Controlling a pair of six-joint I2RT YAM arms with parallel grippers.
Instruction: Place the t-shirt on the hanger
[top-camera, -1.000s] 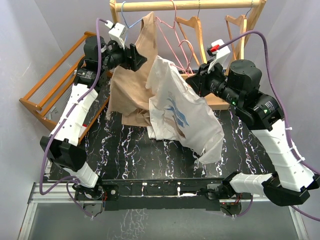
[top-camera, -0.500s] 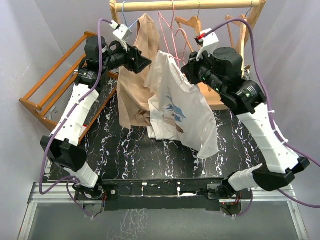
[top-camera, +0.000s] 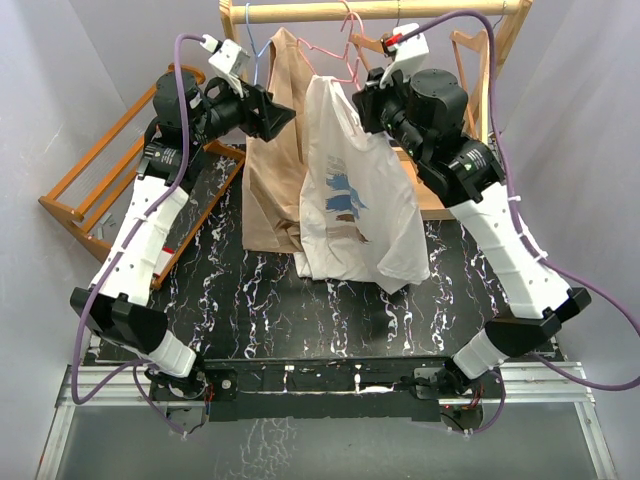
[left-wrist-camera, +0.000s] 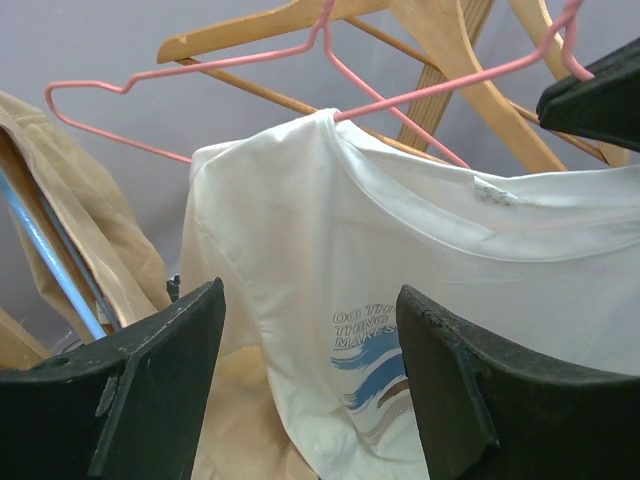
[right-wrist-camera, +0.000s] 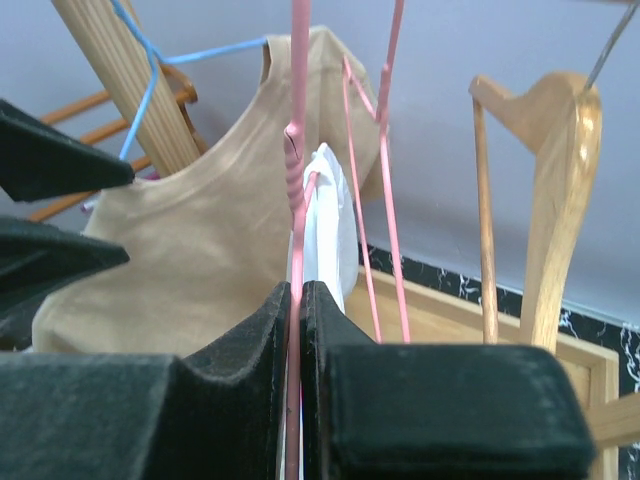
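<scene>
Threading t-shirt (top-camera: 355, 190) onto hanger (top-camera: 322, 52).
Top view: t-shirt hangs from hanger below the rail (top-camera: 380, 10). Left wrist: left pincer (left-wrist-camera: 310, 295), jaws apart, faces the t-shirt (left-wrist-camera: 400, 260). Right wrist: right pincer (right-wrist-camera: 298, 290) clamps the hanger (right-wrist-camera: 300, 100) wire. Next, right pincer should likely hook the hanger on the rail.

A black marbled table (top-camera: 300, 310) bears a wooden clothes rack (top-camera: 300, 12).
</scene>
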